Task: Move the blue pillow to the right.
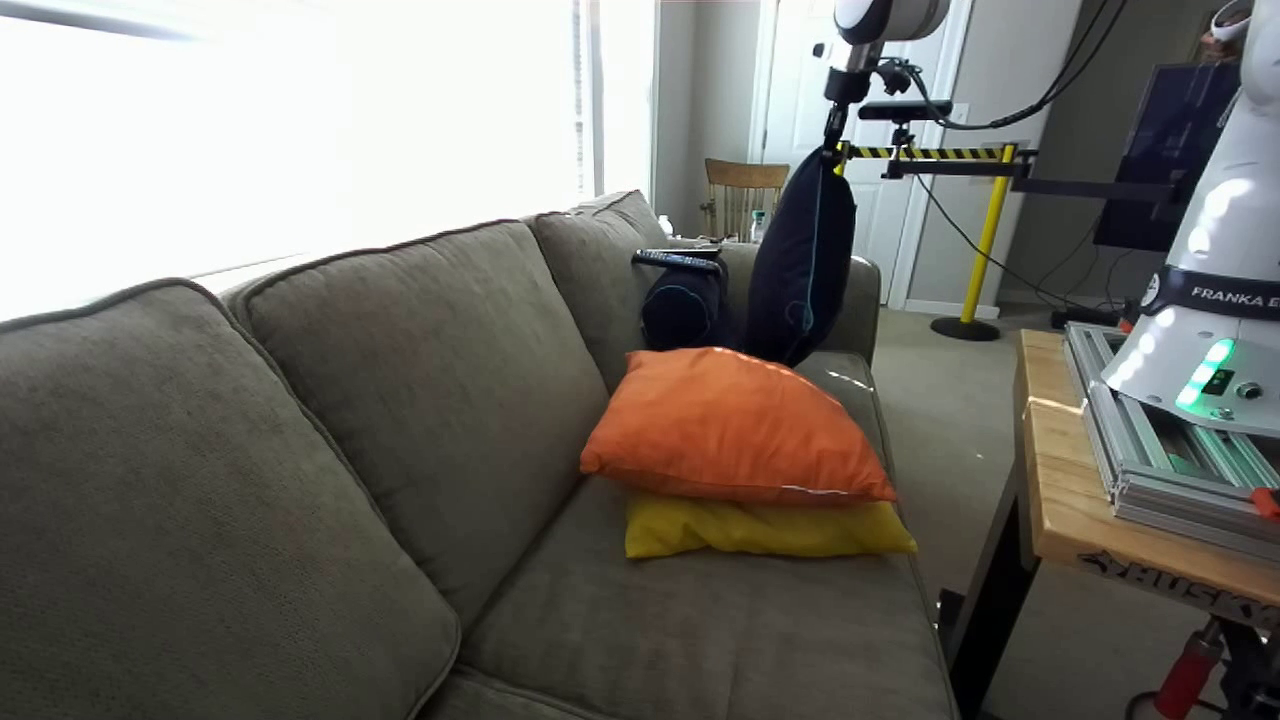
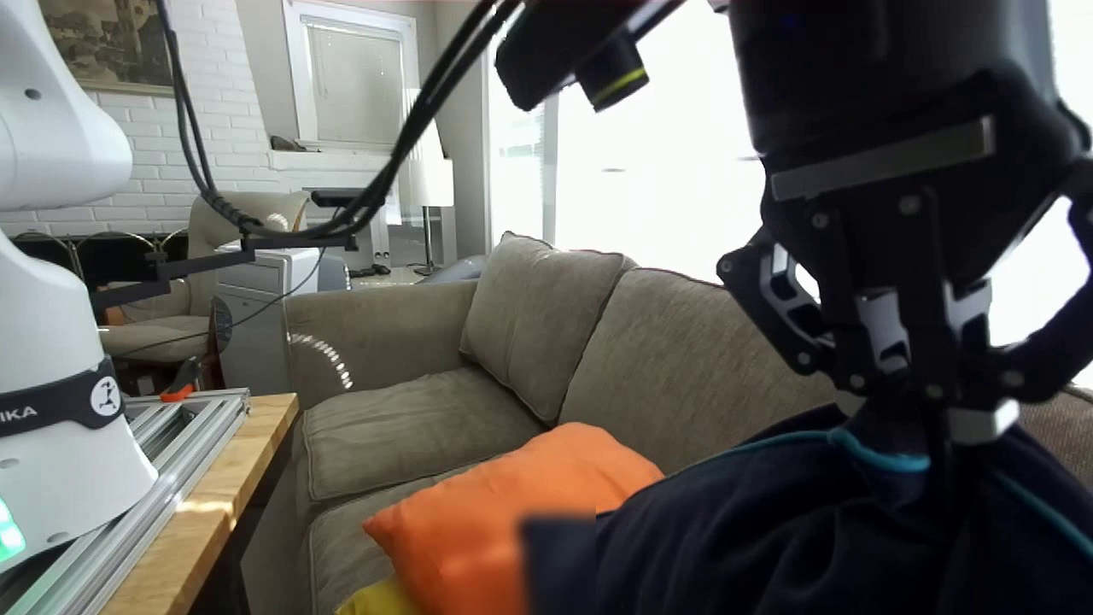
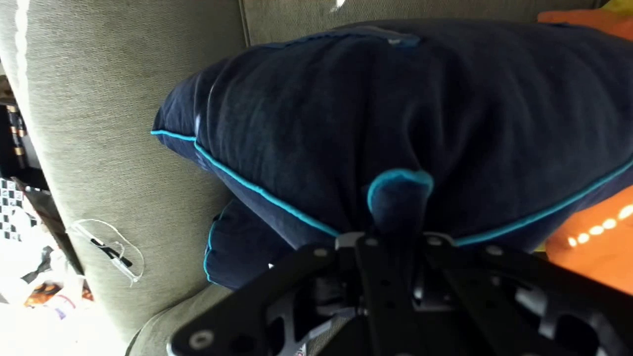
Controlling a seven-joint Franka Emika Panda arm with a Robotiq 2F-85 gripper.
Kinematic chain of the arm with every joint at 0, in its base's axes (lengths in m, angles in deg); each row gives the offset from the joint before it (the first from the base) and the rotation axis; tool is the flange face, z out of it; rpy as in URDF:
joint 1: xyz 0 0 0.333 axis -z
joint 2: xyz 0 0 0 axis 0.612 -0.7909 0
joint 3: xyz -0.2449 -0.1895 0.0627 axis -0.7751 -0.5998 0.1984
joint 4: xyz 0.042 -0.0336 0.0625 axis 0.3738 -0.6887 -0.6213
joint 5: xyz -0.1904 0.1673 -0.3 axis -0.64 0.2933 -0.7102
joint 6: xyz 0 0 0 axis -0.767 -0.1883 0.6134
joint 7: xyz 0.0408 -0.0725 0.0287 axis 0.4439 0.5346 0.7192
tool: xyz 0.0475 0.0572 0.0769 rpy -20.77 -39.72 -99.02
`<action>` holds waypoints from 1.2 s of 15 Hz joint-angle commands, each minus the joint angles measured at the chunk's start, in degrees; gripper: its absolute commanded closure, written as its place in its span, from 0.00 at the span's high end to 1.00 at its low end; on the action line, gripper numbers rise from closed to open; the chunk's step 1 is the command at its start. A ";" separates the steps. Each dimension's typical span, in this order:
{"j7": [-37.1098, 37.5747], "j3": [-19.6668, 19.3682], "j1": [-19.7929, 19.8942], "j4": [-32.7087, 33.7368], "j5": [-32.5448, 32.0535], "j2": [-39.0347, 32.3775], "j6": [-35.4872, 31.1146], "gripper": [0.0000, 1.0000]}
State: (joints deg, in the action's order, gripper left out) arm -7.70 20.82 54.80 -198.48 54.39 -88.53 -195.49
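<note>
One corner, as I judge it, of the blue pillow [image 3: 296, 123] is clamped in my end effector [image 3: 394, 241], the jaws pressed together on the cloth and a teal-edged tuft poking up from the grip. So the pillow lies straight below me: it hangs with its long axis nearly upright, leaning a little, its bottom dipping behind the orange pillow [image 1: 740, 425]. Whether that lower end touches the seat I cannot tell. Mine is the only arm in sight, so nothing else is nearer to it.

Just beside the hanging pillow is a navy bolster [image 1: 680, 312], a remote [image 1: 680, 262] lying across it (any print on the buttons is too small for me to read). The orange pillow rests on the yellow pillow [image 1: 760, 527], both on the couch [image 1: 380, 340]. If right is reckoned from my base facing the couch, I take it to run toward the near armrest [image 1: 862, 310], away from the orange pillow; that would call for a sideways carry, and a swinging pillow could knock the remote off.

Farther from my grip stands the bench [image 1: 1060, 480] under my base [image 1: 1220, 230]. Its edge reads HUSKY, beside a star-like mark [image 1: 1100, 562]. The dark band [image 1: 1170, 288] round the base reads FRANKA E, then is cut off; in an exterior view just the letters IKA [image 2: 19, 412] show. On the pillow I can make out no writing.
</note>
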 commanded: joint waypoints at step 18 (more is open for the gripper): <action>6.47 5.64 0.37 12.87 -2.36 -9.17 2.36 0.03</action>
State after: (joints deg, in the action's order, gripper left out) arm -3.78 25.80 54.78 -188.76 54.36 -96.93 -194.26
